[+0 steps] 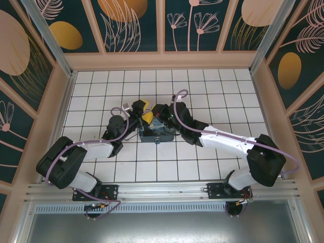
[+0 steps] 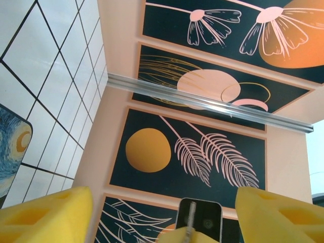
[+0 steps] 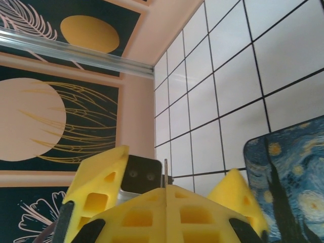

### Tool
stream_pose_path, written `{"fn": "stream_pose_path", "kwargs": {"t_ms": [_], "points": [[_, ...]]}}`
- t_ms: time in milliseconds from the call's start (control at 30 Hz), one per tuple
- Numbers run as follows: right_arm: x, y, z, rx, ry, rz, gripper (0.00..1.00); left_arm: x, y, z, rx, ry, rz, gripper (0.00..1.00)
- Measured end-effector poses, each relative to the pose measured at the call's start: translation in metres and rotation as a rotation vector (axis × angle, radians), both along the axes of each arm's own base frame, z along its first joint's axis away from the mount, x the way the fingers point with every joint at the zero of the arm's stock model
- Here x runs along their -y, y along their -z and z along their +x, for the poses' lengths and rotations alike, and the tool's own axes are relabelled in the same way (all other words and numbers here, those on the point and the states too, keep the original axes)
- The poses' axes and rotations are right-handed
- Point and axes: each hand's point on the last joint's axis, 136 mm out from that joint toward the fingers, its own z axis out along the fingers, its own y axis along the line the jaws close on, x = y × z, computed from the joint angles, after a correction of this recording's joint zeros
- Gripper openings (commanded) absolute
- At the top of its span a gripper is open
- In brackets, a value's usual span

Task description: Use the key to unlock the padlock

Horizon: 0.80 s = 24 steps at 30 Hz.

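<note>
Far left, the left gripper (image 2: pixel 162 207): yellow foam fingers (image 2: pixel 45 215) spread wide apart. Between them we see the right gripper's dark camera housing, with the thin silvery key (image 2: pixel 192 215) upright in front of it. Then the right gripper (image 3: pixel 166 195): fingers pressed together on the key, blade edge-on at the seam. Painted blue box (image 1: pixel 152 134) lies on the tiled table (image 1: pixel 101 86) beneath both
</note>
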Motion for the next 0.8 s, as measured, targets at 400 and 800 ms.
{"fn": "stream_pose_path", "kwargs": {"t_ms": [400, 800], "points": [[-0.020, -0.008, -0.005, 0.012, -0.037, 0.018, 0.00, -0.001, -0.003, 0.001, 0.006, -0.008, -0.006, 0.67], [-0.006, 0.017, -0.004, -0.019, -0.012, -0.019, 0.00, -0.002, -0.011, -0.001, 0.022, -0.007, -0.021, 0.53]]}}
